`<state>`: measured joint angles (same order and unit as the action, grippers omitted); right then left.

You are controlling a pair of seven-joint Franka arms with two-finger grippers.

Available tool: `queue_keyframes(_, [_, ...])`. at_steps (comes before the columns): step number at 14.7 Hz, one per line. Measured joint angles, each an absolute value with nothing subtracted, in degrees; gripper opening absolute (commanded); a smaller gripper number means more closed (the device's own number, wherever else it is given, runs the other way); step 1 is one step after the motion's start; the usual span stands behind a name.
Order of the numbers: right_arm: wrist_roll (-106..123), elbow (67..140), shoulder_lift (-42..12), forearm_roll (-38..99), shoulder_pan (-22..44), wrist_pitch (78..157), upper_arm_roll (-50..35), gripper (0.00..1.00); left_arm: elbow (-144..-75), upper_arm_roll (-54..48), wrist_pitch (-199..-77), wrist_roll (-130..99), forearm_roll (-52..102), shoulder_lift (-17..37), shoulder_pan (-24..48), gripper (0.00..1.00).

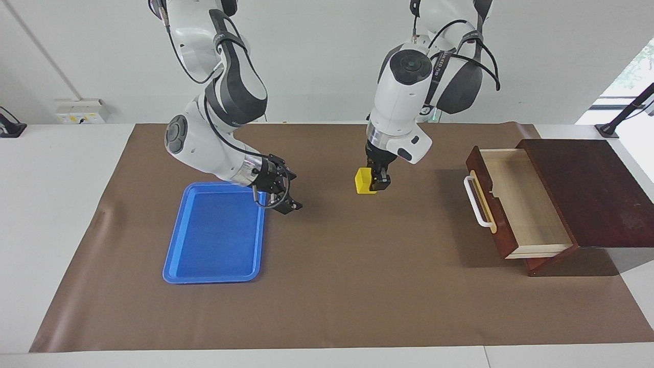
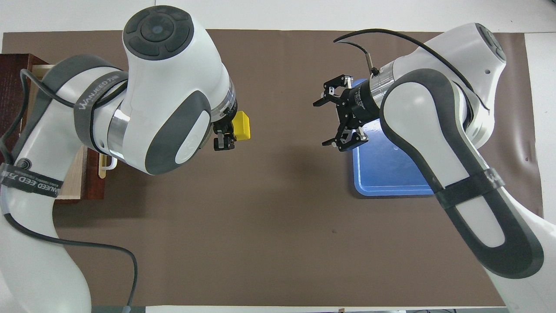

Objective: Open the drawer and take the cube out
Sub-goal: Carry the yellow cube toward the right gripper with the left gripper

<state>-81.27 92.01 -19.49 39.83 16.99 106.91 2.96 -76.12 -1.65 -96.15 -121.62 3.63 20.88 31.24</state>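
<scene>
The left hand [image 1: 376, 185] clamps the cube [image 1: 363, 181] by opposite flat faces; it looks light and rigid. The right hand [image 1: 283, 197] waits released.

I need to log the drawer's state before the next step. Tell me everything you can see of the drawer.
The drawer is dark reddish-brown wood with a pale wood interior, pulled well out of its cabinet at the left arm's end of the table. Its white bar handle sits on a pale yellow strip. It looks empty; nothing touches it.
</scene>
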Motion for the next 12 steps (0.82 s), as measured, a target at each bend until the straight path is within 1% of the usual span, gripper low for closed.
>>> queue_keyframes(2, [-81.60, 92.12, -19.63, 41.29, 17.86, 106.91, 2.95, 0.99, -74.31, -1.54, -96.20, -125.61, 3.63, 22.83, 32.94, 0.00])
queue_keyframes(4, [-81.68, 92.13, -19.78, 42.42, 18.80, 107.06, 2.95, 0.99, -71.38, -1.11, -96.30, -128.40, 3.62, 26.01, 35.27, 0.00])
queue_keyframes(6, [-81.68, 92.19, -19.99, 42.44, 19.48, 108.32, 2.95, 0.99, -69.51, -0.51, -96.42, -130.10, 3.62, 28.05, 36.80, 0.00])
queue_keyframes(12, [-81.68, 92.53, -20.29, 42.44, 19.66, 109.04, 2.97, 0.99, -68.04, -0.02, -97.76, -133.75, 3.56, 28.70, 37.16, 0.00])
